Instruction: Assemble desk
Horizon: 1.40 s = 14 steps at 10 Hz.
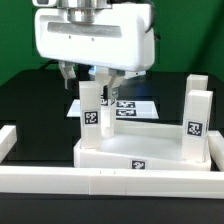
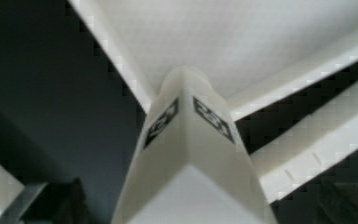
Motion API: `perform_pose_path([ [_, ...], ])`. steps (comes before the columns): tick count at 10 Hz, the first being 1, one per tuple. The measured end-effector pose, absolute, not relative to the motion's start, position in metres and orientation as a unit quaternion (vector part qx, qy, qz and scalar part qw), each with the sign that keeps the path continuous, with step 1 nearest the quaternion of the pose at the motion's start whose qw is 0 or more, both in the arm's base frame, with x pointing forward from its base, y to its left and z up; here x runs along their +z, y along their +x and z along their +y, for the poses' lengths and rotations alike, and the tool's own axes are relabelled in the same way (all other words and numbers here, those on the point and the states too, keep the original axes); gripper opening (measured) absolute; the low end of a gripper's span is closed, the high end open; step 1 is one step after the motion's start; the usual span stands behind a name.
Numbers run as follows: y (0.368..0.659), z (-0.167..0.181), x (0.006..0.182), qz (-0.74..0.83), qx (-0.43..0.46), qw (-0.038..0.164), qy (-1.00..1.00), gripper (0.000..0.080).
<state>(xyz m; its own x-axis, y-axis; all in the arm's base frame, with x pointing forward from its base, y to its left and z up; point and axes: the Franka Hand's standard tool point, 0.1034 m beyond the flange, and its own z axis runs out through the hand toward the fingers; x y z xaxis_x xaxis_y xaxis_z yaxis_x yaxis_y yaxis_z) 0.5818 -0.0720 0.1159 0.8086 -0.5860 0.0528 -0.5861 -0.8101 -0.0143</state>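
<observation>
Four legs are standing upright on the desk top [image 1: 150,150]: one leg [image 1: 92,108] near the exterior view's left, directly under the gripper [image 1: 92,78], another just behind it, two more legs [image 1: 197,112] at the exterior view's right. Gripper is hanging open, fingers either side of the leg's upper end, not pinching it. Desk top is lying flat, rim up, on the dark tabletop [image 1: 25,100], w/ white rail [image 1: 110,182] in front. Marker board [image 1: 135,106] is lying behind. Wrist view is showing the tagged leg [image 2: 190,150] running away from cam
</observation>
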Motion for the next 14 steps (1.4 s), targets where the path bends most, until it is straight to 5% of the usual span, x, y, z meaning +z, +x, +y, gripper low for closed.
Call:
perform_pose_path([
  [9, 0.5818, -0.0692, 0.1152, 0.036, 0.020, 0.023, 0.999, 0.0648],
  [11, 0.5816, -0.0694, 0.1150, 0.034, 0.020, 0.023, 0.999, 0.0333],
  [14, 0.5816, -0.0693, 0.1149, 0.019, 0.020, 0.022, 0.999, 0.0288],
])
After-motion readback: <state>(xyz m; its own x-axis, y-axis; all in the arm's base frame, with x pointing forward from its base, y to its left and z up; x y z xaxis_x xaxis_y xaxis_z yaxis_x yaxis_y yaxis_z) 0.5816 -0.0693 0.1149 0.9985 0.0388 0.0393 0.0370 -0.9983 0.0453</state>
